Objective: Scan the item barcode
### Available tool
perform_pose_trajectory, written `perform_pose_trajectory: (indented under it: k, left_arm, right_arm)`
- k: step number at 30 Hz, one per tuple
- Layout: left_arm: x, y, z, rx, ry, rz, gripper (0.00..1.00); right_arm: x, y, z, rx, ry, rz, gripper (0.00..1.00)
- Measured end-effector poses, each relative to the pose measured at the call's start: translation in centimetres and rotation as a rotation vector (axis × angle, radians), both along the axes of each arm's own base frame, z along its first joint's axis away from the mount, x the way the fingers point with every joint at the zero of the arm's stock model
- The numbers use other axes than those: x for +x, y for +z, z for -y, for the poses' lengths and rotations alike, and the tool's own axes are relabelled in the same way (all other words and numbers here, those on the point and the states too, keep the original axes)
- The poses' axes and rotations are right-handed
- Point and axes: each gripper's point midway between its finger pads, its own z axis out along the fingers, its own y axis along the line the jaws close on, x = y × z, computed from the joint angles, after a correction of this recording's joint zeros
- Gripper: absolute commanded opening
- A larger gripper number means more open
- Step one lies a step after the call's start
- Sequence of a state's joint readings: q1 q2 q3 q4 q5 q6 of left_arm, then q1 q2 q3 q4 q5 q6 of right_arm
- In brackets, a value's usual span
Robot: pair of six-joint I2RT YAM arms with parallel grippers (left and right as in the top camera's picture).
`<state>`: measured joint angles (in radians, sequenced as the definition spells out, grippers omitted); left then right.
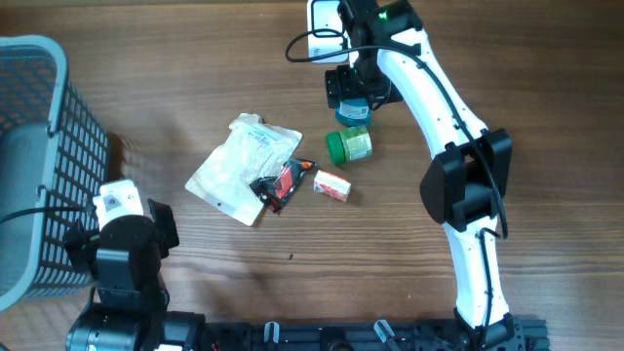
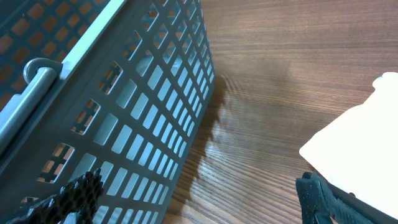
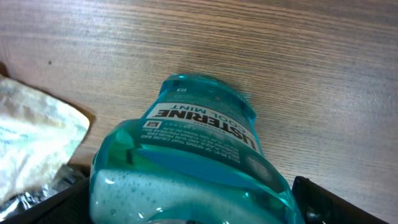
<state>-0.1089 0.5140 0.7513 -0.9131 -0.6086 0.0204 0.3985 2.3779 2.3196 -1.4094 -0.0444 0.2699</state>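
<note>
Brown wooden tabletop (image 1: pixel 507 58) is all I can see under the two arms. A grey plastic basket full of square holes (image 1: pixel 39 146) stands at the 9 o'clock edge.

Up at 12 o'clock, the white right arm (image 1: pixel 439 107) reaches over a blue-green see-through mouthwash bottle (image 3: pixel 199 143). The bottle sits between the right jaws. They stand very wide, with one black finger (image 3: pixel 329 202) at each side of it. I cannot tell if they squeeze the bottle or only sit beside it. The bottle's label faces the wrist camera and has dark letters on a white band.

Just at 6 o'clock of the bottle lies a small green round tub (image 1: pixel 348 144). Near the middle of the tabletop lies a crinkly white plastic bag (image 1: pixel 242 168). A shiny black and red packet (image 1: pixel 281 183) touches the bag at its 4 o'clock side. A small red and white box (image 1: pixel 332 185) lies just beside the packet, at its 3 o'clock.

Down at 7 o'clock, the black left arm (image 1: pixel 122 253) is next to the basket. The left jaws are spread wide with nothing in them. They hang over bare wood, with the basket's wall at their 9 o'clock side.
</note>
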Motion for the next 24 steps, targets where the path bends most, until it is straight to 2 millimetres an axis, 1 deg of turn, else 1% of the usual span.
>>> perform_pose_trajectory:
  k: [8, 11, 12, 13, 15, 16, 21, 24]
  left_arm:
    - [-0.01, 0.0, -0.01, 0.0, 0.0, 0.0, 1.0]
    - [-0.01, 0.01, -0.01, 0.0, 0.0, 0.0, 1.0]
    - [0.0, 0.0, -0.01, 0.0, 0.0, 0.0, 1.0]
    - [-0.01, 0.01, -0.01, 0.0, 0.0, 0.0, 1.0]
    - [0.0, 0.01, 0.0, 0.0, 0.0, 0.0, 1.0]
    - [0.0, 0.0, -0.01, 0.0, 0.0, 0.0, 1.0]
    - [-0.01, -0.01, 0.0, 0.0, 0.0, 0.0, 1.0]
    - [-0.01, 0.0, -0.01, 0.0, 0.0, 0.0, 1.0]
  right_arm:
    - [0.18, 0.0, 0.16, 0.001, -0.129, -0.001, 1.0]
    - [0.48, 0.02, 0.39, -0.009, -0.181, 0.011, 0.99]
    - [0.52, 0.02, 0.47, -0.012, -0.193, 0.013, 0.95]
    - [0.64, 0.03, 0.52, -0.014, -0.206, 0.018, 0.84]
    - [0.9, 0.06, 0.48, -0.009, -0.232, 0.027, 0.72]
    - [0.97, 0.07, 0.49, -0.009, -0.239, 0.03, 0.7]
    - [0.98, 0.07, 0.48, -0.008, -0.247, 0.03, 0.66]
    - [0.79, 0.05, 0.49, -0.008, -0.246, 0.022, 0.66]
